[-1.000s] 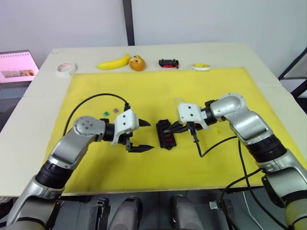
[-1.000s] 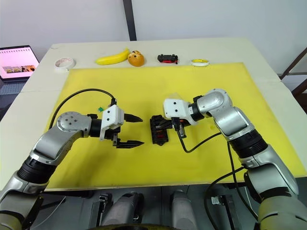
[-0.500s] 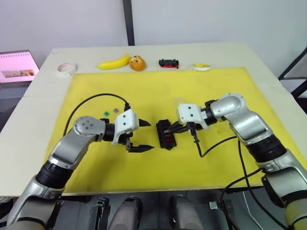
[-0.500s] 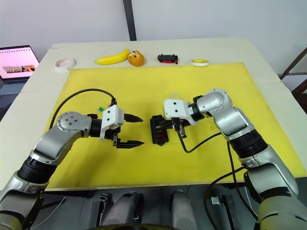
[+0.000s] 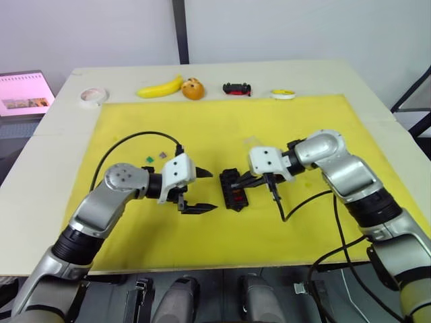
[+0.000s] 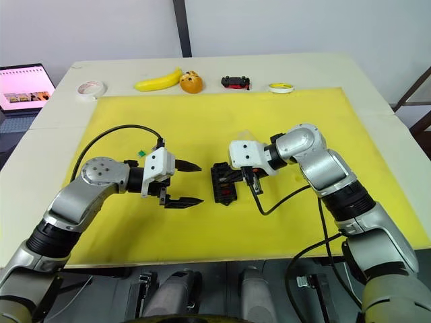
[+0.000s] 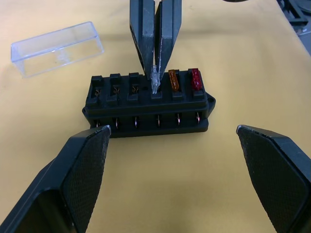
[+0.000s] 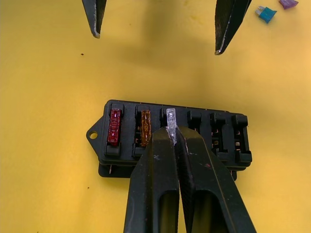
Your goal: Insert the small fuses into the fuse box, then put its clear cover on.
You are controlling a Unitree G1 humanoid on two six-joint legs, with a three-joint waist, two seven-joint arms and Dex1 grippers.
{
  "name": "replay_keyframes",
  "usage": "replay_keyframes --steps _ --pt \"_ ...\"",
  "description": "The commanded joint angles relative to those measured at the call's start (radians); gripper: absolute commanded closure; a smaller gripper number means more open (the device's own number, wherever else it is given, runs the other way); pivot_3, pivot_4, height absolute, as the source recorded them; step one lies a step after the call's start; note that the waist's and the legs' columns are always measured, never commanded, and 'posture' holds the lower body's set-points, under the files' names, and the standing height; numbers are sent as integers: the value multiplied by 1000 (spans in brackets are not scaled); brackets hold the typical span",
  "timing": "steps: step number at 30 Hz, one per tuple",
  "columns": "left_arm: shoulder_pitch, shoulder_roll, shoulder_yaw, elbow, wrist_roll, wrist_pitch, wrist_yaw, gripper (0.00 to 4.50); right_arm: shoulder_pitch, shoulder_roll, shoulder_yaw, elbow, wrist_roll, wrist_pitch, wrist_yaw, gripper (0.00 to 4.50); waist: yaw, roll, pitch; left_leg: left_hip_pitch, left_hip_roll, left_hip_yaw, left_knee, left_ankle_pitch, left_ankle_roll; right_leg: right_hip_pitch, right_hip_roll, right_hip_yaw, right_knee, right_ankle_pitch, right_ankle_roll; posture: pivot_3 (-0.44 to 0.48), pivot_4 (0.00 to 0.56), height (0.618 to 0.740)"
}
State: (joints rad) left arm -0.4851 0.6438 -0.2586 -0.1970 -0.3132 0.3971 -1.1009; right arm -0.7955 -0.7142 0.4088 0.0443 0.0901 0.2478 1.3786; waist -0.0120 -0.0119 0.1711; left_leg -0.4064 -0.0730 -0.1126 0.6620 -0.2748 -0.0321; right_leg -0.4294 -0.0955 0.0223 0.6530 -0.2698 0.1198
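The black fuse box (image 5: 234, 189) lies mid-mat between my grippers. A red fuse (image 8: 114, 132) and an orange fuse (image 8: 145, 127) sit in the two slots at one end. My right gripper (image 8: 172, 133) is shut on a clear-grey fuse (image 8: 170, 121), holding it upright at the third slot of the same row. Just to the box's left, my left gripper (image 5: 211, 190) is open, its fingers spread toward the box and holding nothing. The clear cover (image 7: 57, 47) lies on the mat just beyond the box. A teal fuse (image 8: 266, 13) and a purple fuse (image 8: 288, 3) lie loose behind the left gripper.
The yellow mat (image 5: 222, 128) covers most of the table. Along its far edge lie a tape roll (image 5: 91, 96), a banana (image 5: 160, 87), an orange fruit (image 5: 192, 88), a toy car (image 5: 237, 88) and a yellow-white ring (image 5: 283, 94). A lit screen (image 5: 23, 94) stands off to the left.
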Motion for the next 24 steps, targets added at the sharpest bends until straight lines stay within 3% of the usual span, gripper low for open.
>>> replay_keyframes --steps 1,7,11,24 --pt "-11 -3 19 -15 2 -18 -1 124 -21 4 -11 2 -12 -12 12 4500 0 0 0 0 0 0 0 0 0 0 0 0 0 0 0 0 150 740" --pt "-12 -5 20 -10 2 -19 -1 124 -26 10 -21 -7 -2 13 17 4500 0 0 0 0 0 0 0 0 0 0 0 0 0 0 0 0 150 740" --pt "-12 -7 20 -4 4 -23 -2 0 -33 10 -38 -18 9 23 13 3185 0 0 0 0 0 0 0 0 0 0 0 0 0 0 0 0 150 740" --pt "-9 -8 18 -6 5 -33 -14 0 -37 -16 -136 -62 112 151 29 3185 0 0 0 0 0 0 1 0 0 0 0 0 1 0 0 0 150 740"
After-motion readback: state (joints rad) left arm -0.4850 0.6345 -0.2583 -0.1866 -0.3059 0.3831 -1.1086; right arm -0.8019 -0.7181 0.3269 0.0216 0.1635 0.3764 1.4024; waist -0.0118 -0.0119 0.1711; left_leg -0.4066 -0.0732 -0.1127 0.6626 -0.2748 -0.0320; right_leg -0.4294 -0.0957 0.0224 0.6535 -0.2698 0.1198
